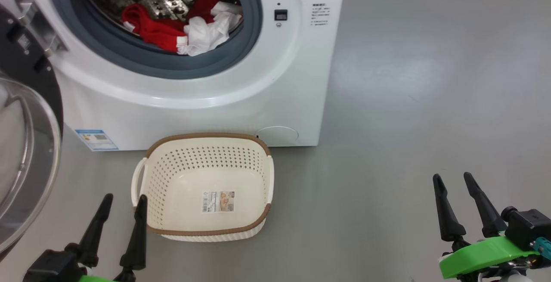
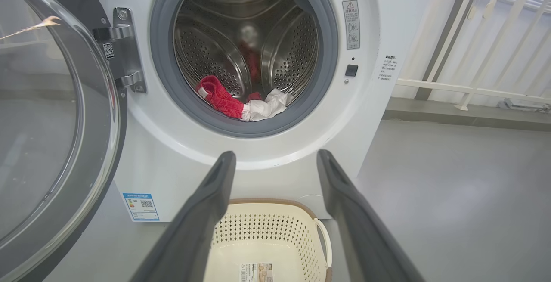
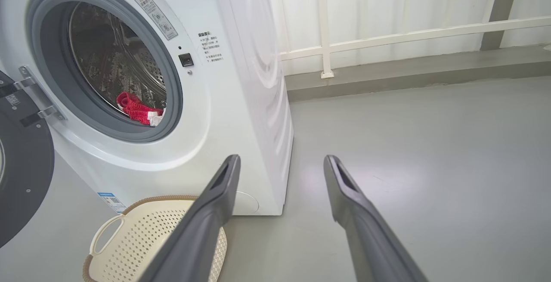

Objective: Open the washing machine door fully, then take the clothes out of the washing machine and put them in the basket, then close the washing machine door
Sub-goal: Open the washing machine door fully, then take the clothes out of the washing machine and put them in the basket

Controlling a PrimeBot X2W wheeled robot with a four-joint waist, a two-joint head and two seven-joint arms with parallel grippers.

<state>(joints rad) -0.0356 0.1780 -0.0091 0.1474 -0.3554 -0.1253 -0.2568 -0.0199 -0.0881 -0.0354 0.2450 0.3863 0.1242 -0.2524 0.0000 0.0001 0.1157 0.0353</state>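
- washing machine (image 1: 267, 101): white, stands on grey floor (image 1: 409, 101), drum mouth facing the robot.
- door (image 1: 26, 144): swung wide open at the left.
- basket (image 1: 206, 136): on the floor just in front of the machine.
- clothes (image 1: 172, 28): red and white heap at the drum's front lip.
- left gripper (image 1: 125, 198): jaws apart, beside the basket's near left corner.
- right gripper (image 1: 452, 176): jaws apart, well right of the basket.

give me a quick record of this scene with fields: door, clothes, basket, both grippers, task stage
door: washing machine door swung open at the left of the washing machine
clothes: red and white clothes lying at the front of the drum
basket: basket on the floor in front of the machine, only a sticker inside
left gripper: left gripper open, holding nothing, beside the basket
right gripper: right gripper open, holding nothing, over bare floor
task stage: door open, clothes not yet taken out
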